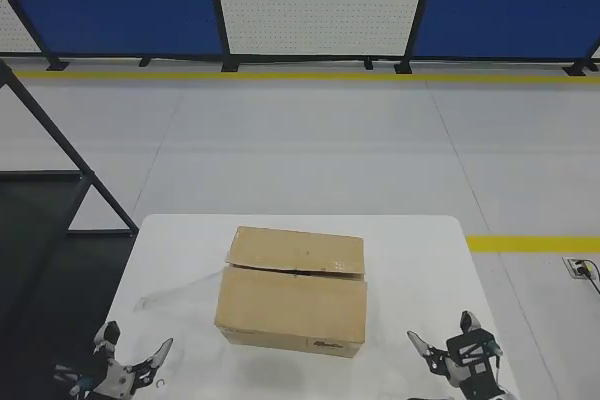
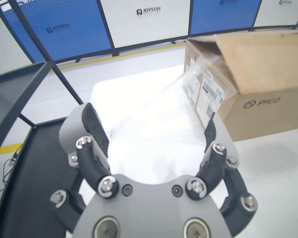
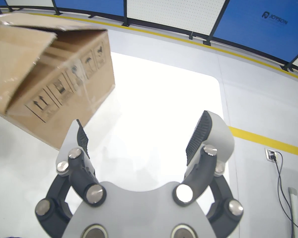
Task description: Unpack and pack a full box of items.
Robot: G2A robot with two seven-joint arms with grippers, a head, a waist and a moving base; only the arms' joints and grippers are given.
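A brown cardboard box (image 1: 292,290) stands in the middle of the white table (image 1: 410,260), its two top flaps folded down with a dark seam between them. In the left wrist view the box (image 2: 263,85) has shipping labels and a strip of clear tape hanging off its end. The right wrist view has the box (image 3: 44,75) with handling symbols on its side. My left gripper (image 1: 133,352) is open at the table's near left corner, apart from the box. My right gripper (image 1: 444,335) is open at the near right, also empty. The box's contents are hidden.
A black metal rack (image 1: 40,200) stands to the left of the table. Blue and white partition panels (image 1: 310,25) line the back of the room. A yellow floor line (image 1: 545,243) and a wall socket with a cable (image 1: 578,268) lie to the right.
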